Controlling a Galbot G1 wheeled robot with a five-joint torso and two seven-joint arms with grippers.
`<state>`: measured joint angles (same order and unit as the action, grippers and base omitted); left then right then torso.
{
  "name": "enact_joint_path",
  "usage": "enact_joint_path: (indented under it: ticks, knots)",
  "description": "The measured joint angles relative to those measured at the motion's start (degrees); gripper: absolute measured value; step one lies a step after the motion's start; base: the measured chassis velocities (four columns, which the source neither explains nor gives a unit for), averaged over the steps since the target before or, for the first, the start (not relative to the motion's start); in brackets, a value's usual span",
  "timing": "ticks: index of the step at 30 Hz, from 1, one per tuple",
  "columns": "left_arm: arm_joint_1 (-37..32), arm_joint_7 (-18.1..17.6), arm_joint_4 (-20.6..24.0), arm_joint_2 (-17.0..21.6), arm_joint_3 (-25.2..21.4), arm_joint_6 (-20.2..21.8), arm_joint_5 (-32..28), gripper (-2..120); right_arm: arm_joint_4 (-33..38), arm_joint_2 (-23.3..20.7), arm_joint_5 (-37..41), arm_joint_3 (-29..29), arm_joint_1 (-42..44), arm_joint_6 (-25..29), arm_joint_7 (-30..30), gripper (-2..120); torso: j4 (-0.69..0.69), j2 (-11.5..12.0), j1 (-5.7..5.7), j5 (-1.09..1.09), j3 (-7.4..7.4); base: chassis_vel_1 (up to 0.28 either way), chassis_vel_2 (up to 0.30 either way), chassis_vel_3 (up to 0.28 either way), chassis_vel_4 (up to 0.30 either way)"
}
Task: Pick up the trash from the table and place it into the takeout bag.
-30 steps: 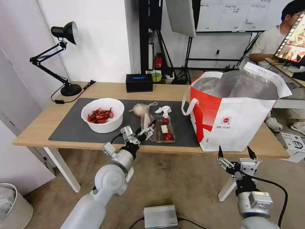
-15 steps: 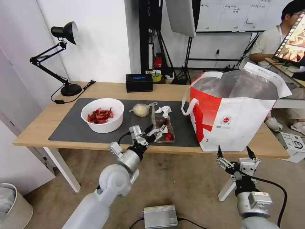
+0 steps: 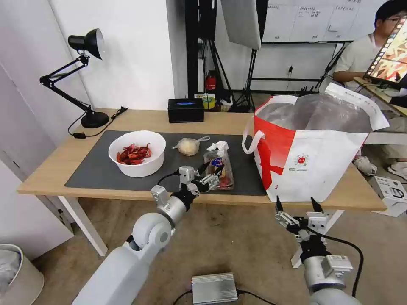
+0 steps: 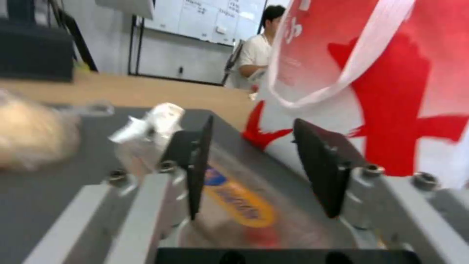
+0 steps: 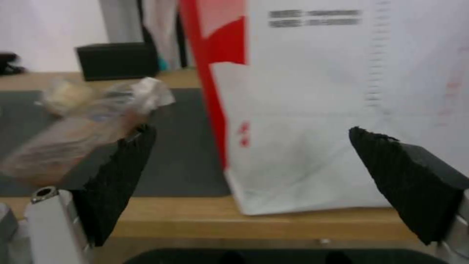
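Note:
On the dark mat of the table stand a white bowl of red crayfish shells, a knotted clear bag, a crumpled tissue and a clear clamshell box with its lid down. My left gripper is open at the box's near end, its fingers above the lid; the left wrist view shows the labelled lid between the fingers. The takeout bag stands open at the right. My right gripper hangs open in front of the table edge, facing the bag.
A black tissue box and a black desk lamp stand at the table's back. A white bin sits on the floor at the left, a silver box on the floor between my arms. A person sits behind the bag.
The clamshell lid, standing open before, now lies shut. My left gripper has moved right and forward to the box. The right gripper has shifted a little left.

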<state>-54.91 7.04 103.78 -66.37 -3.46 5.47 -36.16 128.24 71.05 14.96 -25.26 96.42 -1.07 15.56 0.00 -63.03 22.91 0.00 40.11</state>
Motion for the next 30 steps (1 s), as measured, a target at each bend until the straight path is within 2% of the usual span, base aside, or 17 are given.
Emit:
enact_joint_path:
  ticks: [2, 4, 5, 7, 8, 11, 13, 15, 22, 24, 30]
  knots:
    - [0.0, 0.0, 0.0, 0.0, 0.0, 0.0, 0.0, 41, 0.0, 0.0, 0.0, 0.0, 0.0, 0.0, 0.0, 100, 0.00, 0.0, 0.00, 0.00, 0.00, 0.000, 0.000, 0.000, 0.000]
    - [1.6, 2.4, -1.4, 2.4, 0.0, -1.8, 4.5, 25, 0.0, -0.7, 4.0, 1.9, -1.8, -0.3, -1.6, 100, 0.00, 0.0, 0.00, 0.00, 0.00, 0.000, 0.000, 0.000, 0.000]
    - [1.6, 2.4, -1.4, 2.4, 0.0, -1.8, 4.5, 25, 0.0, -0.7, 4.0, 1.9, -1.8, -0.3, -1.6, 100, 0.00, 0.0, 0.00, 0.00, 0.00, 0.000, 0.000, 0.000, 0.000]
    - [2.8, 4.6, -2.5, 3.5, 0.5, -3.3, 8.0, 15, 0.0, -1.2, 7.0, 3.0, -3.0, -1.0, -2.0, 100, 0.00, 0.0, 0.00, 0.00, 0.00, 0.000, 0.000, 0.000, 0.000]
    - [2.8, 4.6, -2.5, 3.5, 0.5, -3.3, 8.0, 15, 0.0, -1.2, 7.0, 3.0, -3.0, -1.0, -2.0, 100, 0.00, 0.0, 0.00, 0.00, 0.00, 0.000, 0.000, 0.000, 0.000]
    - [4.2, 7.1, -3.6, 4.1, 1.8, -5.2, 11.9, 0, 0.0, -2.0, 12.1, 3.8, -4.8, -2.6, -2.0, 100, 0.00, 0.0, 0.00, 0.00, 0.00, 0.000, 0.000, 0.000, 0.000]
    - [4.2, 7.1, -3.6, 4.1, 1.8, -5.2, 11.9, 0, 0.0, -2.0, 12.1, 3.8, -4.8, -2.6, -2.0, 100, 0.00, 0.0, 0.00, 0.00, 0.00, 0.000, 0.000, 0.000, 0.000]
    - [5.7, 9.0, -5.0, 3.8, 3.8, -6.9, 14.8, 0, 0.0, -2.6, 16.9, 3.9, -6.2, -4.5, -1.0, 100, -0.02, 0.0, 0.00, -0.01, -0.01, 0.000, 0.000, 0.000, 0.000]
    - [6.7, 11.4, -6.1, 3.9, 4.7, -8.6, 18.6, 0, -1.0, -3.4, 23.6, 5.4, -10.3, -6.8, 0.5, 100, 0.00, 0.0, 0.00, 0.00, -0.01, 0.000, 0.000, 0.000, 0.000]
    - [7.2, 12.5, -6.4, 4.4, 4.7, -9.2, 20.6, 0, -2.0, -3.7, 26.9, 6.1, -13.2, -7.9, 1.3, 100, -0.01, 0.0, 0.00, 0.00, 0.00, 0.000, 0.000, 0.000, 0.000]
    - [8.2, 14.4, -6.6, 6.4, 4.6, -9.6, 21.4, 0, -4.2, -3.8, 32.0, 7.7, -18.2, -9.9, 3.1, 100, 0.00, 0.0, 0.01, -0.01, -0.01, 0.000, 0.000, 0.000, 0.000]
